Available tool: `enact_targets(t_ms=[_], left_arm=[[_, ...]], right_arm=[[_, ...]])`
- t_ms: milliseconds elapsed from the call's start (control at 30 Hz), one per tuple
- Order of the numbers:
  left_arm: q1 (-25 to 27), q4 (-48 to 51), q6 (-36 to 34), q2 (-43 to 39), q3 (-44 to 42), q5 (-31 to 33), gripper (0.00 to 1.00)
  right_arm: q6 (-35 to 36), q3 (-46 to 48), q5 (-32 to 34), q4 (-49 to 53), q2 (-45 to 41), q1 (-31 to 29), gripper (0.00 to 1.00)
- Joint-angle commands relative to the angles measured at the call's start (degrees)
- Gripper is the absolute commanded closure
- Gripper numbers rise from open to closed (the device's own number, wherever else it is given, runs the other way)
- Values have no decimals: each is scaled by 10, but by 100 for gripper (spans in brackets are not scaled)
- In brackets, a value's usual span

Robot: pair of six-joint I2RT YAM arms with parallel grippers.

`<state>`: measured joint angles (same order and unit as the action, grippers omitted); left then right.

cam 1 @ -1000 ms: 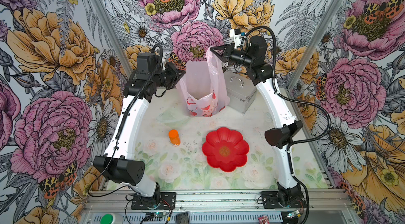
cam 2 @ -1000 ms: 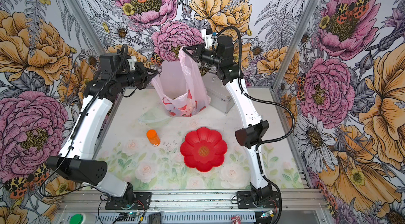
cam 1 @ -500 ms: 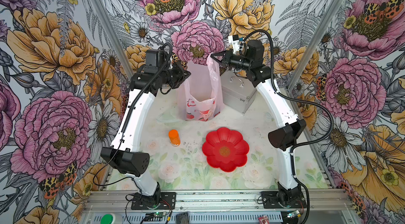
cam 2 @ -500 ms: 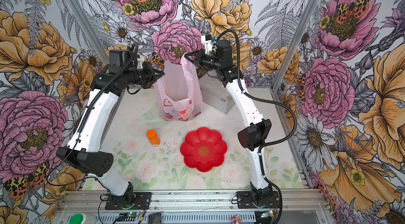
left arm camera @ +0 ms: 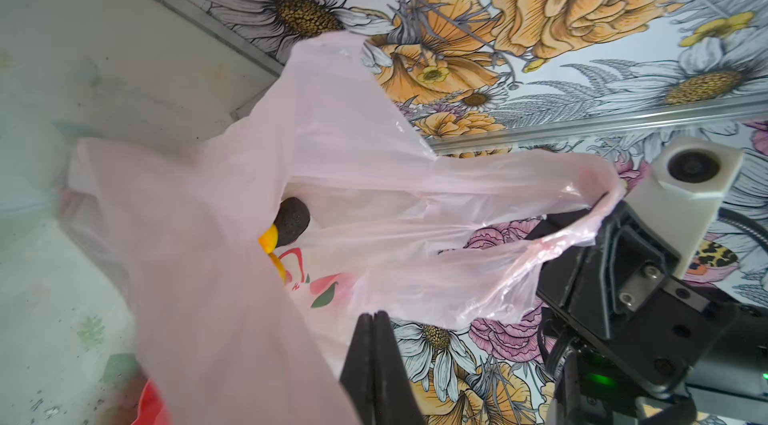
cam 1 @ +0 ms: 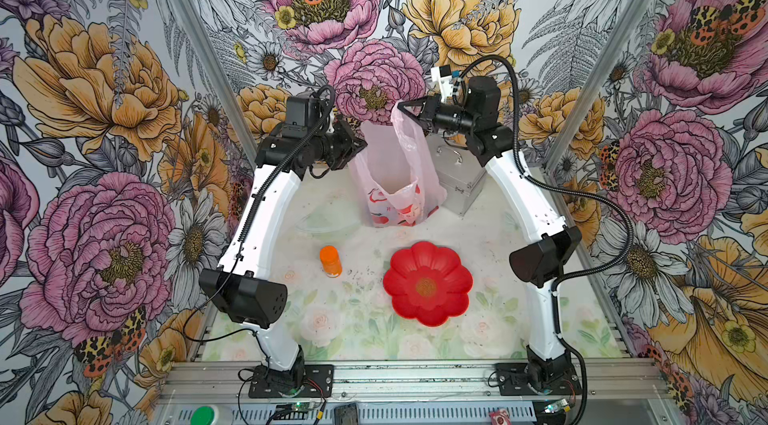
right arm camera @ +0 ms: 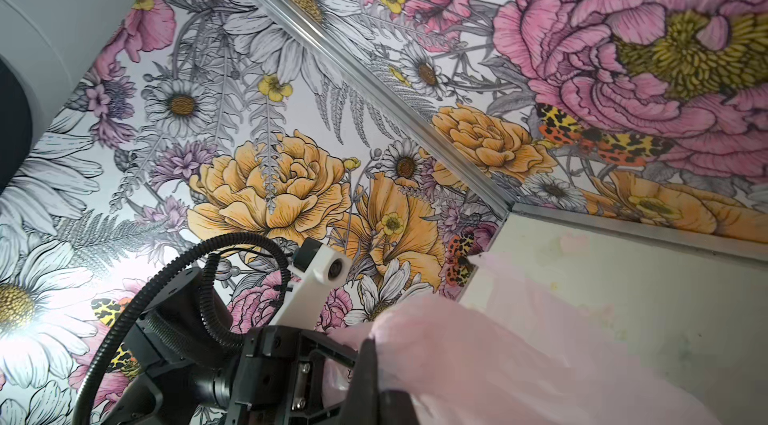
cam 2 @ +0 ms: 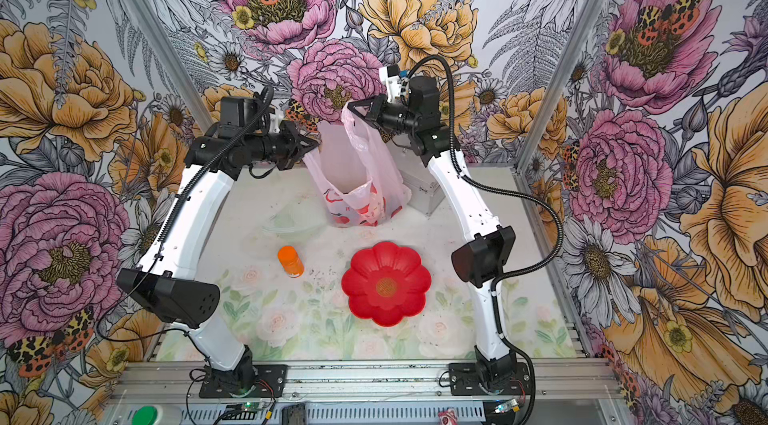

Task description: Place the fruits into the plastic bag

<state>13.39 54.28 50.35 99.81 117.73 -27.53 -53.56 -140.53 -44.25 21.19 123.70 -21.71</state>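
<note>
Your left gripper [cam 1: 362, 144] is closed tight on the left edge of the bag [cam 1: 390, 171], which hangs just above the frame's centre. Your right gripper [cam 1: 401, 107] pinches its right side. An avocado [left arm camera: 293, 217] sits inside.

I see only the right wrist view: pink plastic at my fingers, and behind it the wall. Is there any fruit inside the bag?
Observer: Yes. The left wrist view looks into the plastic bag and shows a black avocado next to a yellow-orange fruit.
Operator: Does any fruit lie outside the bag?
Observer: In both top views I see none on the table, and the red plate holds nothing.
Operator: Which gripper holds which side?
Observer: In a top view the right gripper pinches the higher handle, and the left gripper is shut on the bag's opposite, lower edge.
</note>
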Motion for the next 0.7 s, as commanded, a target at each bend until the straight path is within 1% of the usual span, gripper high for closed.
enact_targets(t_ms=[0,200,333,433,667], left_arm=[[16,-8,-19,7,-20,-17,100],[66,-8,-24,36,-6,-19,100],[110,-7,-26,73,38,-11,100],[134,-8,-31,83,59,4,100],[154,-8,-29,63,-7,16,100]], right_arm=[[42,66,5,-7,-41,3,100],[62,161,18,-8,-79,6,100],[58,166,24,-12,-82,5,100],[61,163,44,-13,-90,7,100],[59,211,73,-17,-117,15,100]])
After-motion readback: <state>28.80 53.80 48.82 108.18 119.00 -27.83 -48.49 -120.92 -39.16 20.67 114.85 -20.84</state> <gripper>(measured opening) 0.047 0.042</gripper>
